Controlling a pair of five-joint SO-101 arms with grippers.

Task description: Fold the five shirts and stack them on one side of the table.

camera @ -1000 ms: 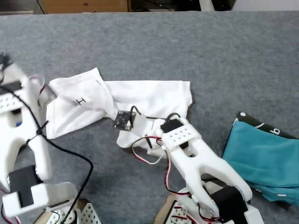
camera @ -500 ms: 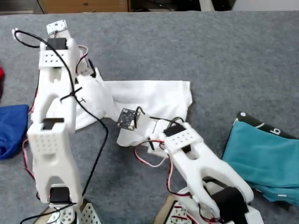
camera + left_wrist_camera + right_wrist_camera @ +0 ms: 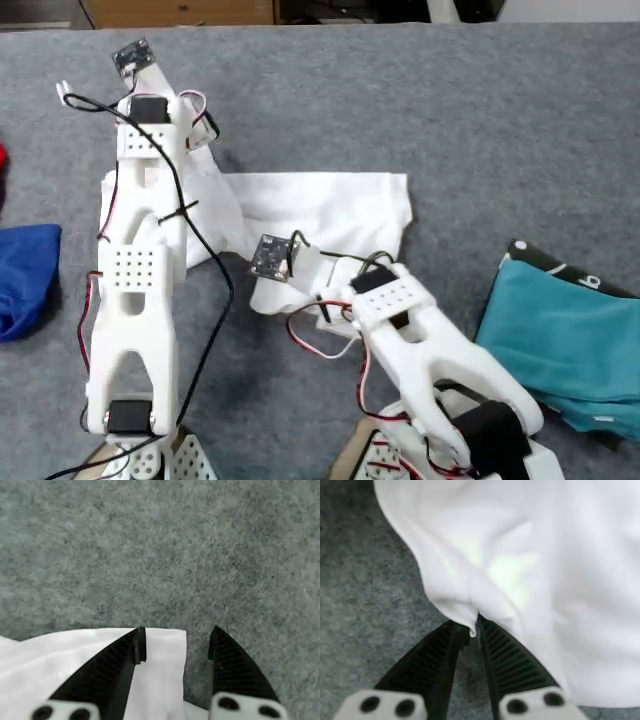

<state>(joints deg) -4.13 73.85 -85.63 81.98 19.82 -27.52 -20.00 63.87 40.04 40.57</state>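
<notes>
Left gripper (image 3: 177,635), left wrist view: we see its two dark ribbed fingers spread well apart with nothing clamped between them. One finger lies over the white cloth and the other hangs over bare table.
White shirt (image 3: 160,665), left wrist view: a squared corner of it sits between the parted fingers, lying flat, with its edge running off under the first finger.
Table (image 3: 150,545), left wrist view: a grey, felt-like surface stretches beyond the shirt corner.
Right gripper (image 3: 472,627), right wrist view: the fingers are pressed together on a thin pinch of the white shirt's edge.
White shirt, right wrist view: it spreads away from the pinch in soft folds. The grey table shows beside it.
Left arm (image 3: 135,290), high view: a white arm stretches from its base at the near edge, across one end of the white shirt, to that shirt's far corner.
Right arm (image 3: 420,340), high view: it leans in from the near edge, and its wrist sits at the middle of the white shirt's near edge.
White shirt, high view: it lies spread and rumpled near the table's middle, between the two arms.
Teal shirt (image 3: 560,340), high view: it lies folded at the table's edge on the right arm's side, well apart from the white shirt. A dark cloth (image 3: 530,255) with white marks peeks out along its far edge.
Blue garment (image 3: 25,275), high view: it lies bunched at the opposite edge, beside the left arm.
</notes>
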